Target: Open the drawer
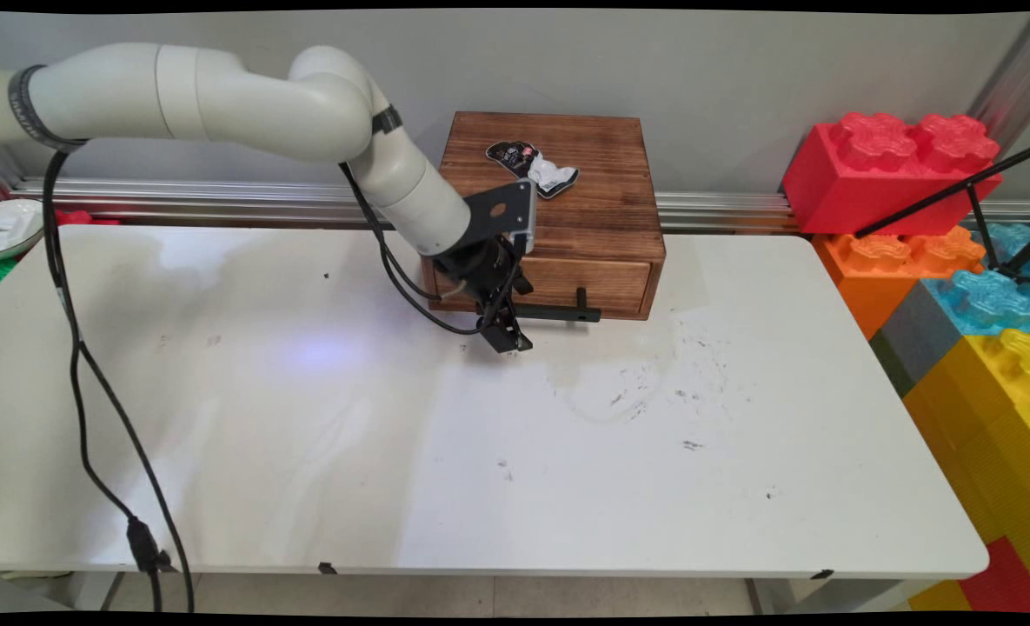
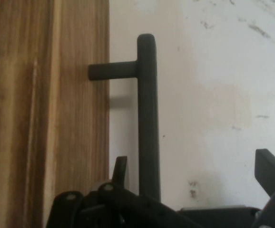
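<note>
One arm: the white arm comes in from the upper left of the main view, bends down and ends just in front of the wooden box [image 1: 558,209].
Gripper: the black gripper [image 1: 504,335] hangs low over the table [image 1: 393,452], at the left end of the drawer's handle [image 1: 558,310].
Gripper state: spread apart; in the hand view one fingertip [image 2: 121,167] stands between the drawer front and the bar, the other [image 2: 270,167] well out on the far side, so the bar lies between them with a gap on each side. Nothing is clamped.
Handle: a dark bar [image 2: 147,114] held off the drawer front [image 2: 47,114] by a short post; it runs parallel to the wood and apart from it.
Drawer: it sits in the lower part of the box, its front [image 1: 593,283] flush with the box, as far as the main view shows.
Box: dark brown wood, standing at the far edge of the table against the wall rail.
On the box: a crumpled black-and-white wrapper [image 1: 532,165] lies on the lid, toward its left rear.
Table surface: white, with dark scuffs right of the gripper.
Right side: big toy bricks [image 1: 893,165], red over orange, blue and yellow, are stacked beside the table.
Left edge: a white dish [image 1: 6,226] sits past the table's far left corner.
Cables: black cables [image 1: 80,391] hang from the arm and drop past the table's near left edge.
</note>
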`<state>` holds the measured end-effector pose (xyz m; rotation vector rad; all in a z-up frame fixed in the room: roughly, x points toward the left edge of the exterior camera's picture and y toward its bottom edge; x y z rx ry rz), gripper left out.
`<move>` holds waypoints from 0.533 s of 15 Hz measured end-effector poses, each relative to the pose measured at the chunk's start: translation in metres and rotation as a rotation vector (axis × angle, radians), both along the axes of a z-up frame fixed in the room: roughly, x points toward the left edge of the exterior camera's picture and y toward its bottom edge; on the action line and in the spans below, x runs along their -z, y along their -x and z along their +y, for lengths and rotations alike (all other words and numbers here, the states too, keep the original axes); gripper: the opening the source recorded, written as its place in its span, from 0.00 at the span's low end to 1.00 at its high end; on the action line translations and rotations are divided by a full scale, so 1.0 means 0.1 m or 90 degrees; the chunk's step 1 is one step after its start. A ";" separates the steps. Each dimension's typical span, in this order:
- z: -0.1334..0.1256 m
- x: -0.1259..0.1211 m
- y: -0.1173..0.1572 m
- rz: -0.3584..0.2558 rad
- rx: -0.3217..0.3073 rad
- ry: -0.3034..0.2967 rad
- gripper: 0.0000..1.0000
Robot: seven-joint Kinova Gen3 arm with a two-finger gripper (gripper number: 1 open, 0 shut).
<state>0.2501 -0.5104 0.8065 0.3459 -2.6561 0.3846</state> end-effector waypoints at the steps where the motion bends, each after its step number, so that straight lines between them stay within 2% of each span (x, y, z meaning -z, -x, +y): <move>1: 0.00 0.03 0.01 -0.002 0.002 -0.001 1.00; 8: -0.01 0.19 0.08 -0.012 0.011 -0.001 1.00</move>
